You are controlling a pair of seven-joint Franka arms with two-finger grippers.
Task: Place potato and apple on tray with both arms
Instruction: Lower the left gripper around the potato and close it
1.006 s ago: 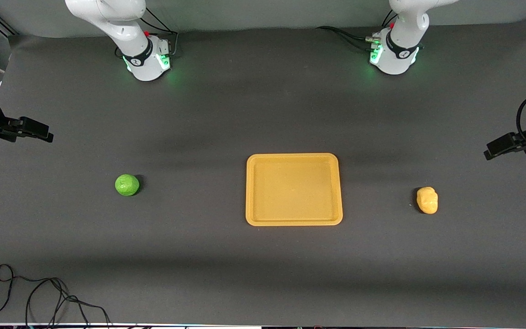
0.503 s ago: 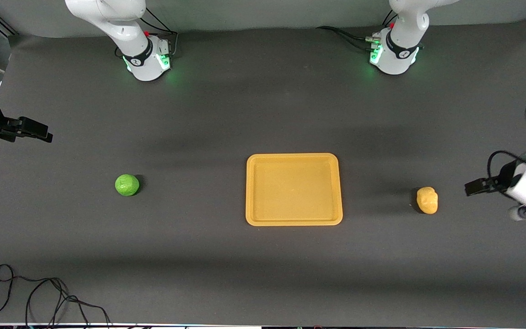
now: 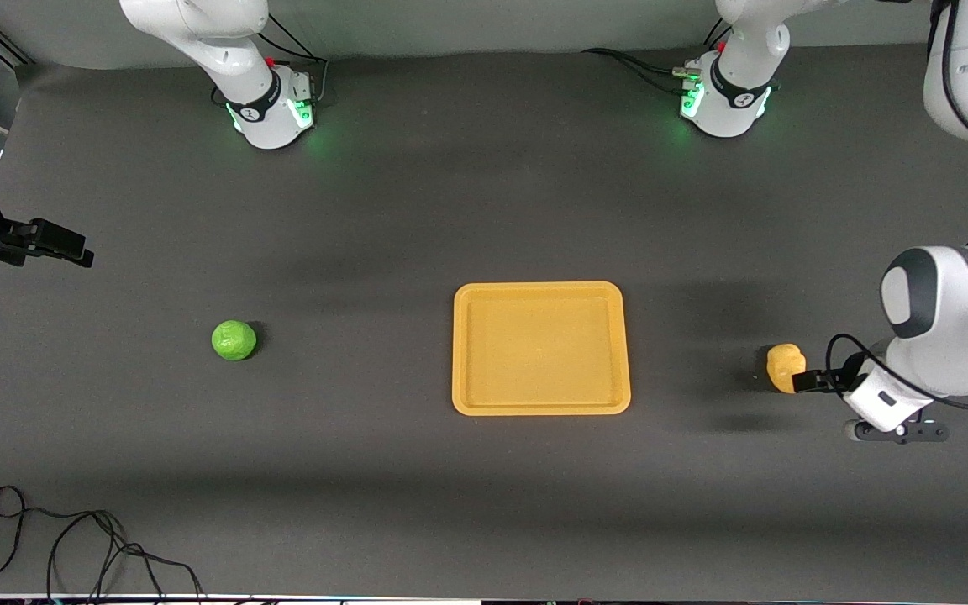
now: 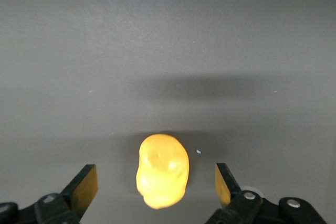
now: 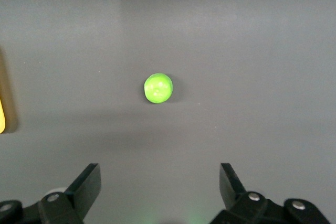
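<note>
The left tool (image 3: 805,382) has swung down fast from the bench edge and now hangs spread wide well above the potato (image 3: 784,366), which lies below its fingers (image 4: 84,186) at 3 o'clock from the tray (image 3: 541,408). The right tool (image 3: 72,248) has barely budged, released, hanging at 10 o'clock from the apple (image 3: 234,340). Apple, potato and tray haven't moved on the bench (image 3: 484,210).

tray (image 3: 541,290) lies on the table between apple (image 3: 234,340) and potato (image 3: 783,365).
</note>
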